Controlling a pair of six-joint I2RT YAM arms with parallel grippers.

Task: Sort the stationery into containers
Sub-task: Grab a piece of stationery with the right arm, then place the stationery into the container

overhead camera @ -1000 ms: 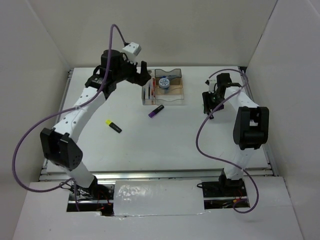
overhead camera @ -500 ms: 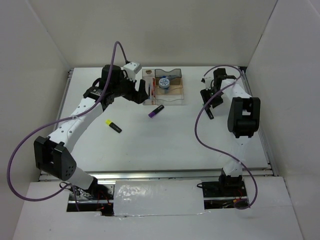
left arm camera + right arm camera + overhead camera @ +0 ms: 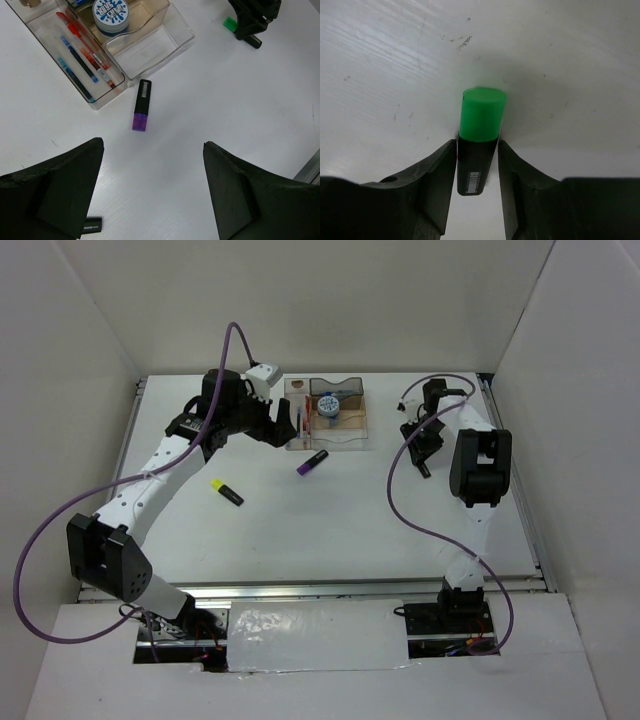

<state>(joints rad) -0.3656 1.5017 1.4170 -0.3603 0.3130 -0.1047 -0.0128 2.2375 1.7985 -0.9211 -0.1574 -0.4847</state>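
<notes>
The smoky-brown organiser (image 3: 352,432) stands at the far middle and holds the blue-white tub (image 3: 329,406) and several pens (image 3: 80,52). A purple highlighter (image 3: 312,461) lies just in front of it, ahead of my open, empty left gripper (image 3: 152,150), which hovers beside the organiser's left end (image 3: 285,422). A yellow highlighter (image 3: 226,492) lies to the left. My right gripper (image 3: 476,145) is down on the table at the far right (image 3: 420,445), its fingers closed against the dark body of a green highlighter (image 3: 480,125).
White walls enclose the table on the left, back and right. The organiser's front compartment (image 3: 150,47) holds nothing. The right arm's purple cable loops over the right side of the table (image 3: 400,510).
My left gripper dropped and drew back a little from the organiser's left end. My right wrist dropped a little and settled over the green highlighter.
</notes>
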